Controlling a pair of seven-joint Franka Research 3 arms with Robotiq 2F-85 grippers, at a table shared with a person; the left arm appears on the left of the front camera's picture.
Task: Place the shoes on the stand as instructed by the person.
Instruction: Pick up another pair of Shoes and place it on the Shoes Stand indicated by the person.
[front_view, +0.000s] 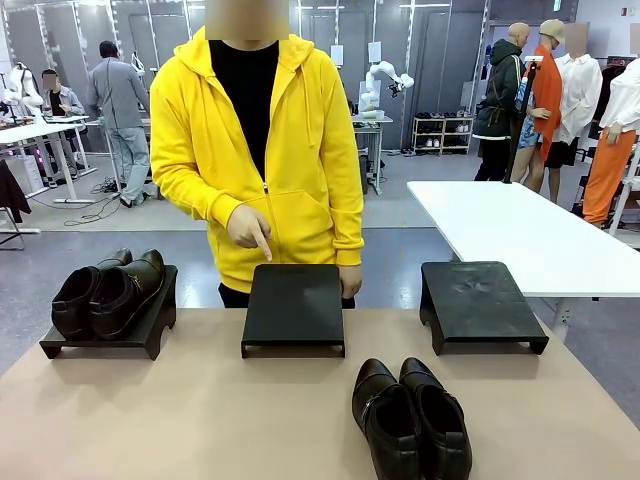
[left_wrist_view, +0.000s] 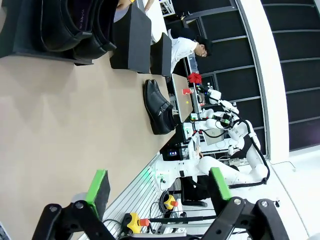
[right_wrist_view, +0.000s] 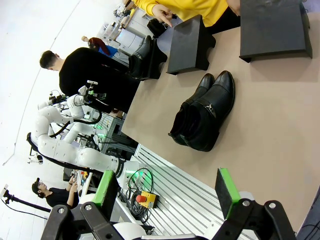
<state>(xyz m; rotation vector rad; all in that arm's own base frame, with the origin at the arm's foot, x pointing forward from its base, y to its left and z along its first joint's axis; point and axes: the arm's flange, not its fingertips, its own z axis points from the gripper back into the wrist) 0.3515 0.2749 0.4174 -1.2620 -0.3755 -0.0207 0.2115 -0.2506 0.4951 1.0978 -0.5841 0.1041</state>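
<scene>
1. Left gripper (left_wrist_view: 159, 187) and right gripper (right_wrist_view: 166, 192) both hang with jaws spread wide and nothing between them, well back from the middle stand (front_view: 294, 305).
2. One pair of shoes (front_view: 411, 420) lies loose on the table (front_view: 200, 410), on the robot's side of the middle stand and a little to its right. The two shoes touch side by side, toes toward the stands.
3. The other pair (front_view: 105, 293) already sits on the left stand (front_view: 100, 345), well to the left of the middle stand.
4. The middle stand is bare, and so is the right stand (front_view: 480, 305) beside it.
5. The person (front_view: 255, 150) stands just behind the middle stand, with one hand (front_view: 248, 228) pointing an index finger down at its far edge.
6. Step in hand, as I judge it: the instruction is being given and the pick has not yet begun.
7. The next move likely calls for the nearer right gripper to come down over the loose pair, close on a shoe, and carry it to the middle stand. The pair may need both grippers, or two trips.
</scene>
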